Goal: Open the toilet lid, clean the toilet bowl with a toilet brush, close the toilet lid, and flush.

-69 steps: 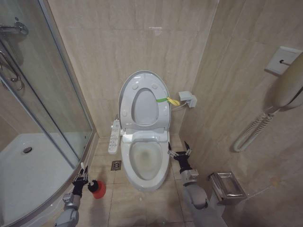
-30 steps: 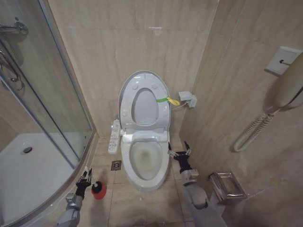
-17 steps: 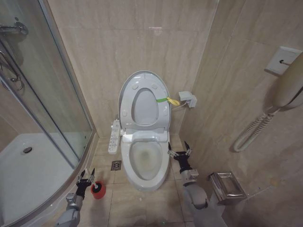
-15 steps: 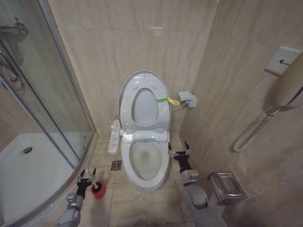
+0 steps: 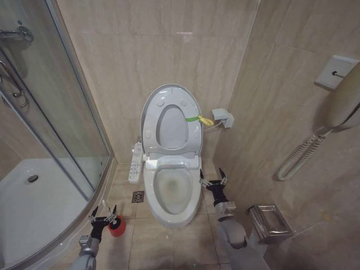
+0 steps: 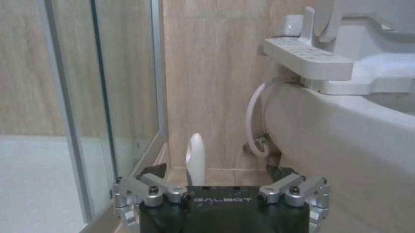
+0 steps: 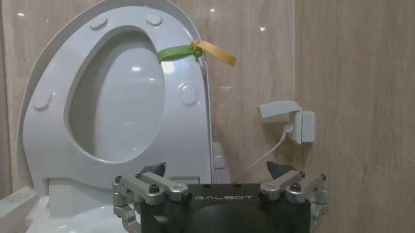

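**Releasing the brush beside the bowl, lid not yet shut**

Standing in its red holder (image 5: 116,225) on the floor tiles, the toilet brush (image 6: 195,154) is now free: its thin white handle rises between the spread fingers of the left end effector (image 5: 103,214), which touch nothing. A couple of seconds ago that end effector sat higher, closed around the handle above the holder; a second ago it had dropped level with the holder, and since then it has opened and drawn a little back toward the robot. The holder sits just beside it, between the curved shower tray (image 5: 34,205) and the toilet bowl (image 5: 172,194).

The right end effector (image 5: 214,181) hangs released at the bowl's right flank, close to the rim, and has not shifted across these seconds. From its wrist camera the toilet lid (image 7: 113,104) stands upright against the wall with the seat ring raised against it, the green-yellow strap (image 7: 194,50) at its edge.

Judging by this, the scrubbing step looks finished and the brush has been returned. What remains is to bring the lid down and flush; the right arm appears better placed for the lid.
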